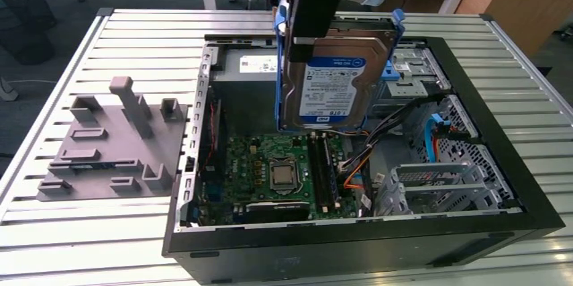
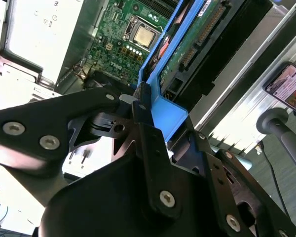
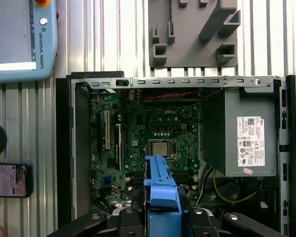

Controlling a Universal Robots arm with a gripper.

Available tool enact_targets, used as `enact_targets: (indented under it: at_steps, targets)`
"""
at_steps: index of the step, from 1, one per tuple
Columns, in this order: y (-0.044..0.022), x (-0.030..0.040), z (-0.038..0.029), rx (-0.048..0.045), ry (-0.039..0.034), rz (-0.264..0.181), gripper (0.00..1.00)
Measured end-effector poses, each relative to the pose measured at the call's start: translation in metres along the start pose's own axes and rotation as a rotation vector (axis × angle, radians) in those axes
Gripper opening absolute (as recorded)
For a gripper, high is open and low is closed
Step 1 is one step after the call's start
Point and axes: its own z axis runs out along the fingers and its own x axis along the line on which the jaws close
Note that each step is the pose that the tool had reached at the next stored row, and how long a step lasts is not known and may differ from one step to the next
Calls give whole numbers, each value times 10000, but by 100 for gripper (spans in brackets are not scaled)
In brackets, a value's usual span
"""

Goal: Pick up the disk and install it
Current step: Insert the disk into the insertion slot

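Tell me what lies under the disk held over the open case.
The disk, clamped in the gripper, hangs over the motherboard and its processor socket. In the first wrist view, the blue carrier and the gripper fingers cover the board strip directly below.

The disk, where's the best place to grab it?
Its top end, on the blue carrier, coming from above, where the hand pinches it now. The disk hangs upright over the open case, so that end is free and thin enough to pinch.
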Motion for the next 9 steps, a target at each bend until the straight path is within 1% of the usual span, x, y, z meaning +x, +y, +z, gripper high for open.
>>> enact_targets:
  at_steps: [9]
  targets:
    - [0,6,0,0,1,0,37]
